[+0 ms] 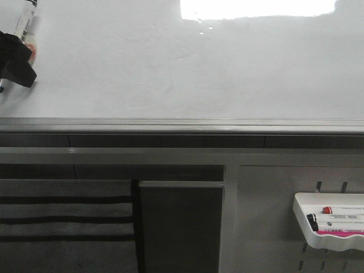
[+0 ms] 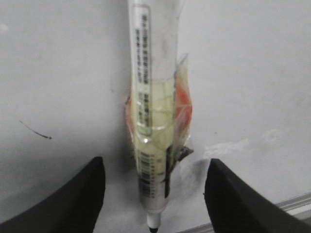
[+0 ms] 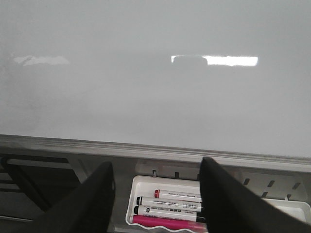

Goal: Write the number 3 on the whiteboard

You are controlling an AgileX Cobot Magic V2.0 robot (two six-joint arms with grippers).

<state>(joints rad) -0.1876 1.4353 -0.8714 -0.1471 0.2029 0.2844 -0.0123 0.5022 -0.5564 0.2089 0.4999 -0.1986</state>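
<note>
The whiteboard (image 1: 170,68) is a glossy white sheet with a bright light reflection (image 1: 256,8) and a silver-grey frame (image 1: 182,124) along its near edge. My left gripper (image 1: 16,57) hovers at the board's far left. In the left wrist view its black fingers (image 2: 82,194) stand wide apart, open (image 2: 156,161). A white marker (image 2: 151,121) wrapped in clear tape runs between them without touching either, black tip near the frame. A short thin black stroke (image 2: 36,130) marks the board; no number 3 shows. My right gripper (image 3: 156,162) is open and empty.
A small white tray (image 1: 301,207) hangs on the grey panel below the board at the right and holds several markers (image 3: 170,204); my right gripper faces it from further back. A grey striped panel (image 1: 62,216) and a dark opening (image 1: 181,227) lie below the frame.
</note>
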